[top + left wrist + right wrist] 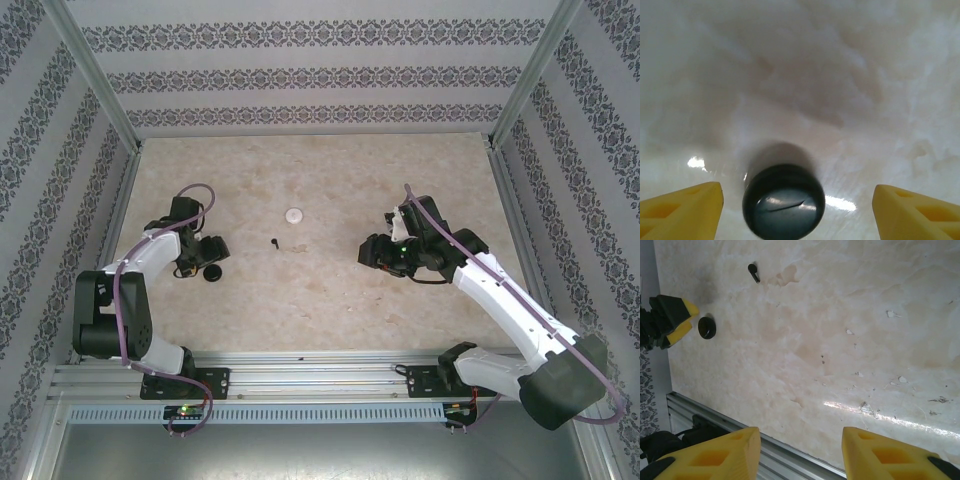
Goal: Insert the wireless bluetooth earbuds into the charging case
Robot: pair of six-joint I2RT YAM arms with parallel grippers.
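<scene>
A lab-style robot test cell: a marble-look tabletop point(320, 310) boxed in by patterned wall panels point(300, 85) on aluminium posts point(97, 80), with a left arm point(150, 248) and a right arm point(500, 295) bolted to an aluminium rail point(300, 372) at the frame's bottom.

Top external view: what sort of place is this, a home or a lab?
Most likely a purpose-built robot test cell: wallpapered panels set in an aluminium frame box in a marble-look tabletop, and a left arm and right arm stand on a metal rail at its near edge.

Glossy black case point(783, 207), polished table point(840, 75)
</scene>
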